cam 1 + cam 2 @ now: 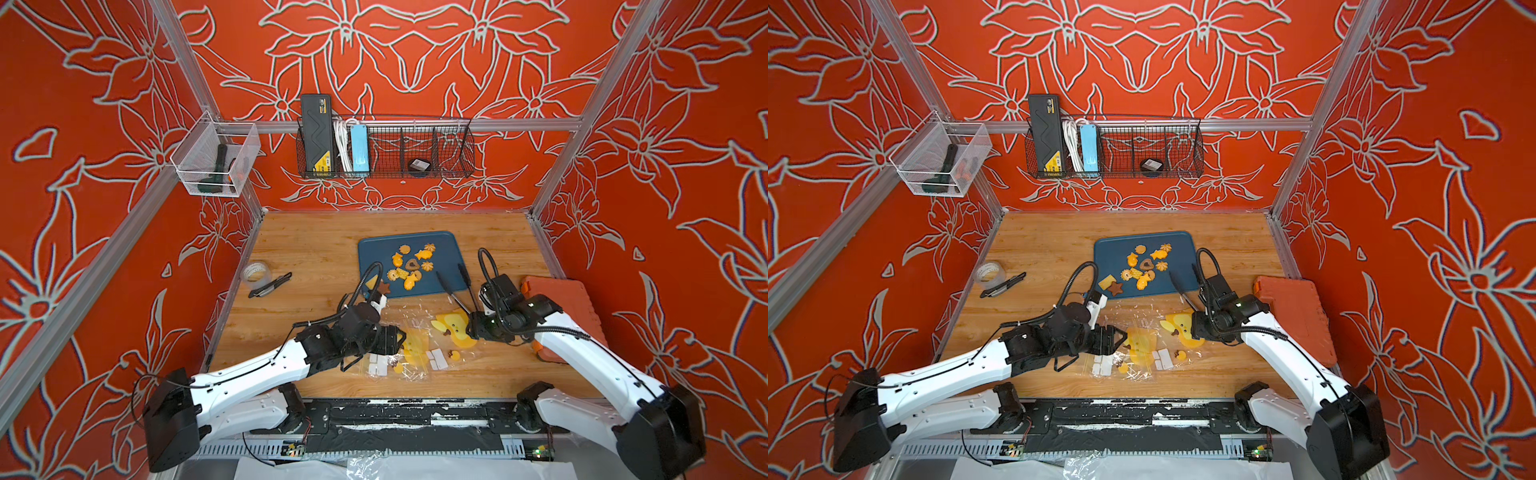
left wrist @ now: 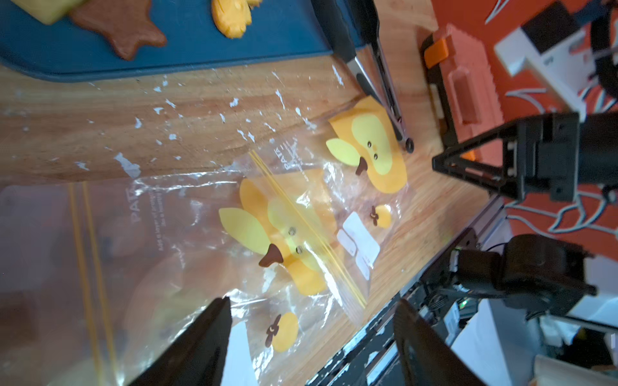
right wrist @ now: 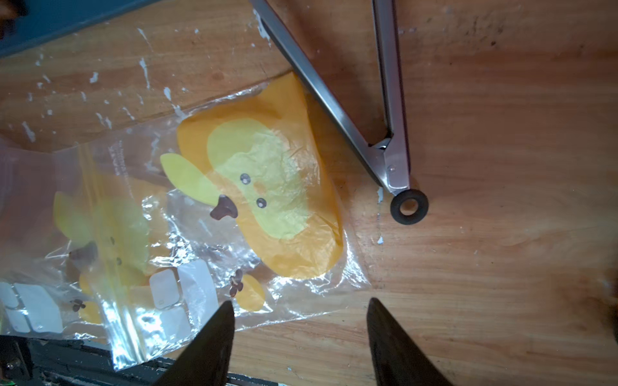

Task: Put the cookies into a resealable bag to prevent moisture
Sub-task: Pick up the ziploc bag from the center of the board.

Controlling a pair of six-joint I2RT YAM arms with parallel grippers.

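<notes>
The left gripper [image 2: 314,300] and right gripper [image 3: 301,300] hung spread and empty over clear yellow-printed resealable bags [image 1: 415,332], likely choosing one for small yellow-brown cookies [image 1: 411,266] on the blue tray [image 1: 374,253].

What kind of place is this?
Probably a robot test booth: a left robot arm and a right robot arm stand at a wooden table, metal rails frame the walls, and a wire basket of gear hangs behind.
</notes>
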